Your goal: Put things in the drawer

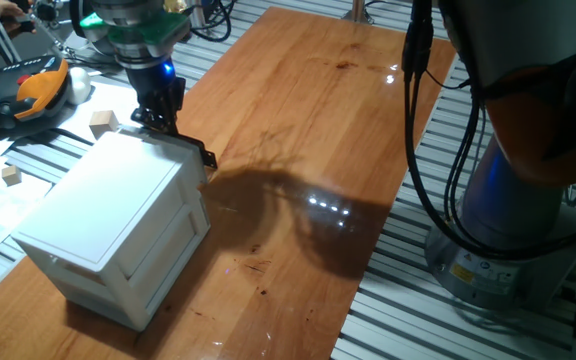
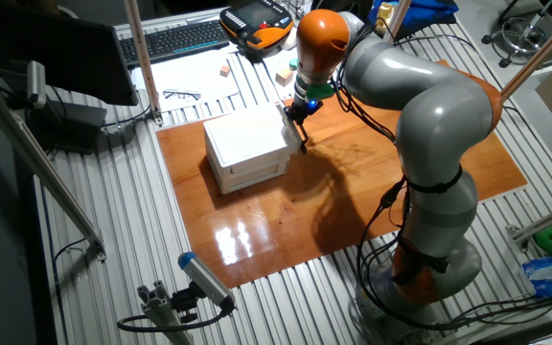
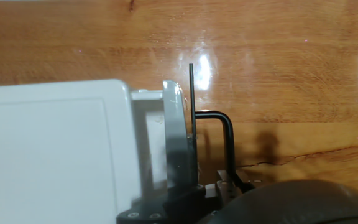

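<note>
The worktop (image 1: 368,120) is viewed closely from one side and distantly from above on another; both include the cabinet (image 1: 108,225). The hand view is directed downward, very close.

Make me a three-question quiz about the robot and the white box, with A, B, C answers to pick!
1. Where is the robot's gripper?
A. By the white cabinet's corner, near the black handle
B. High over the bare far end of the wooden board
C. Down on the keyboard

2. How many small wooden cubes can you see?
A. Two
B. Five
C. None

3. What are the cubes doing?
A. Stacked on top of the cabinet
B. Lying on the slatted table behind the cabinet
C. Pinched in the gripper

Answers:
1. A: the gripper is down at the edge of the cabinet, right by the handle.
2. A: one cube lies near the gripper and another cube lies farther along.
3. B: both lie loose on the slatted table, touched by nothing.
</note>
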